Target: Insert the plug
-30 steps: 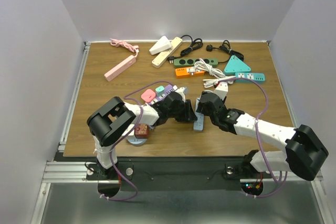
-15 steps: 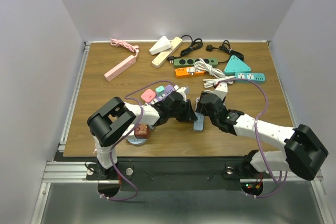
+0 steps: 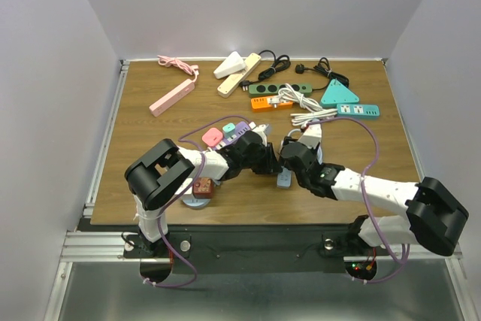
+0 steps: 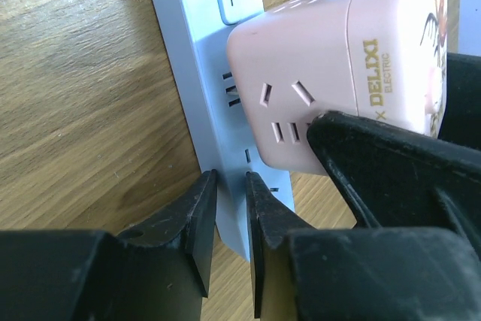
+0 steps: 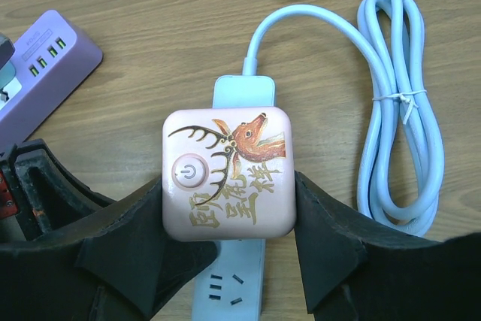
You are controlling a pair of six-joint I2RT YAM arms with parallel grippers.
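The right arm has slid a little closer to the left arm than a moment ago. The pink plug (image 5: 228, 173) now sits right over the blue power strip (image 4: 188, 73). I think that means the plug is lined up, and pushing it down is the step in hand.

The right jaws (image 5: 228, 246) are closed on the pink plug, one on each side of it. The strip runs under the plug and sticks out past these jaws both ways. The pins are hidden, so I cannot tell if the plug is all the way in.

The left jaws (image 4: 229, 246) pinch the long edge of the strip, with the plug just beside them. This looks like it keeps the strip still on the tabletop (image 4: 75, 110).

Both arms reach in low and bent, and their tips meet in the middle.
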